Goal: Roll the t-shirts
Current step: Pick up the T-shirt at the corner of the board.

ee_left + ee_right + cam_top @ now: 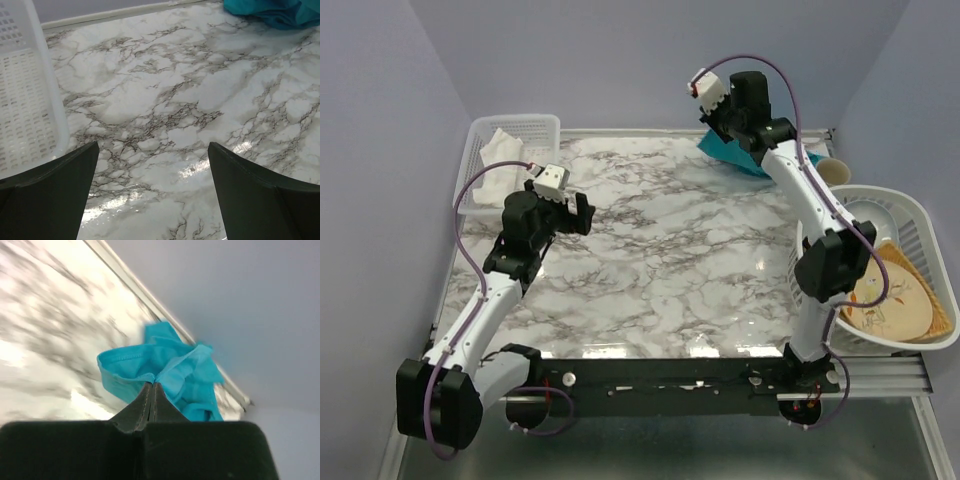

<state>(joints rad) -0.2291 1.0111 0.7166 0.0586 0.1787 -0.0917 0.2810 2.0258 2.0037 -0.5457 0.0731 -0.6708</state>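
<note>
Meanwhile, the right gripper [152,389] clamped the bunched teal t-shirt [172,365] at the top view's upper right; the left gripper [152,149] stood spread wide above the marble table [165,90].

glossy marbled table [165,100] (soft cloth t-shirt [172,365])

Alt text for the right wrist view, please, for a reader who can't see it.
The right gripper, shut, pinches a bunched fold of the teal t-shirt. Behind it are the blurred marble table and a pale wall.
</note>
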